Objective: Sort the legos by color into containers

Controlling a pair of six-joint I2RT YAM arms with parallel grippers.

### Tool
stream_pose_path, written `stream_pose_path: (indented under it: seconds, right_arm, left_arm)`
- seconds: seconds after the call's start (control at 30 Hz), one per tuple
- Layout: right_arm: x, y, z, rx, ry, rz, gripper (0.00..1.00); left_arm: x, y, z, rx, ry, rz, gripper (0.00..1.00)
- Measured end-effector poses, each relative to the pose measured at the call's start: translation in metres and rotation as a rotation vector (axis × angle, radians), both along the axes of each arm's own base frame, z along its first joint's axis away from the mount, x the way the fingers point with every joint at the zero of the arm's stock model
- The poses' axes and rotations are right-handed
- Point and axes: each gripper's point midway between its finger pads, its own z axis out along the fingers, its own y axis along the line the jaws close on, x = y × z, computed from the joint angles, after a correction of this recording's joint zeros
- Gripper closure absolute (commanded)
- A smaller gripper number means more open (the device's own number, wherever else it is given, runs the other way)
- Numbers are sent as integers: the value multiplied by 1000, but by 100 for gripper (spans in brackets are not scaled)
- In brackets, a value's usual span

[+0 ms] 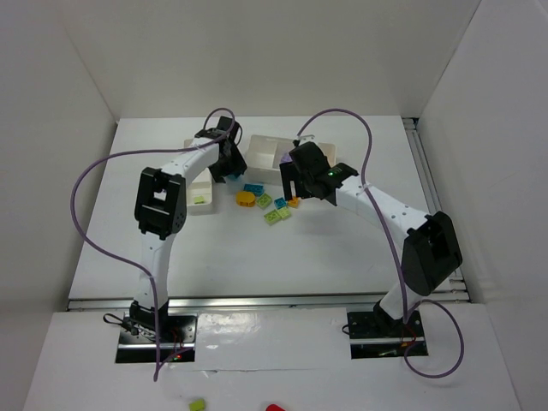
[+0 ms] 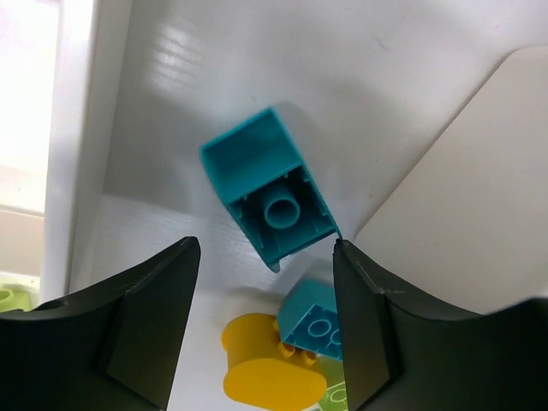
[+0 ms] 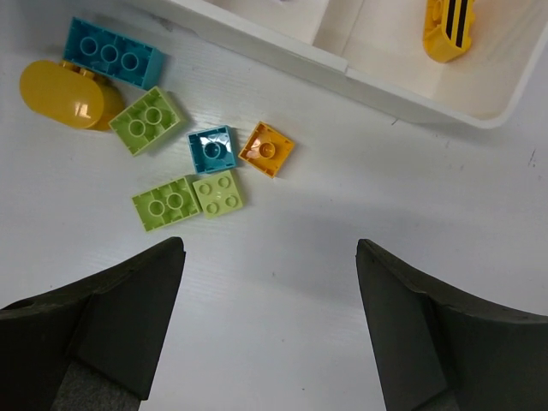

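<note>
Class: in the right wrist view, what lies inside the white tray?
A yellow piece with black stripes lies in one compartment of the white tray. The neighbouring compartment is mostly out of frame, its contents unseen.

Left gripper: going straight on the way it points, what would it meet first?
Probably the teal brick, hollow underside toward the camera, centred ahead of the open left gripper; how far off is unclear.

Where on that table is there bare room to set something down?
The widest bare stretch of the table is in front, between the loose legos and the near edge. Left of the small tray is bare too. The back middle is crowded: long tray, legos, left gripper, right gripper.
</note>
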Motion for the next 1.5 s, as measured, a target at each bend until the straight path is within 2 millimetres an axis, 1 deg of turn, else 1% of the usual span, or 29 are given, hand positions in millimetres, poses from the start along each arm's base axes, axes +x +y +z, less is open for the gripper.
stream_pose_path:
  seconds: [0.13,0.23,0.37,0.5,0.63,0.83,1.03,1.23,1.33,1.37,1.43,1.5]
  right_arm:
    - [-1,-2,-1,1,7,-3,12]
    - [-2,-1,-1,2,9,-3,12]
    - [-2,-2,-1,3,11,-5,12]
    - [-2,-2,-2,3,12,-5,12]
    - [-3,-1,-2,4,15,-3,12]
    - [-3,-1,-2,5,16,-2,12]
    - [-4,1,-2,11,20,5,12]
    - [-5,2,-3,16,24,10,12]
    - [-4,2,-4,14,28,11,12]
    - [-4,2,-5,13,30,11,12]
    - [-4,2,-8,9,36,11,12]
    - [-4,3,-10,6,41,11,12]
  left_arm:
    - [13,1,2,-1,-17,8,27]
    - [22,1,-2,0,-24,14,27]
    - [22,3,-9,3,-7,13,27]
    - [24,3,-14,9,-2,-14,22]
    - [35,-1,-12,-6,-26,-66,19]
    - [40,1,-10,-7,-45,-78,6]
    - [48,3,-7,-8,-75,-96,4]
    - [56,-3,-3,-14,-115,-177,20]
    - [58,-2,-2,-2,-124,-199,29]
    - [58,-2,-2,3,-126,-207,31]
    - [58,0,-2,12,-128,-211,39]
    - [59,1,-2,19,-129,-208,44]
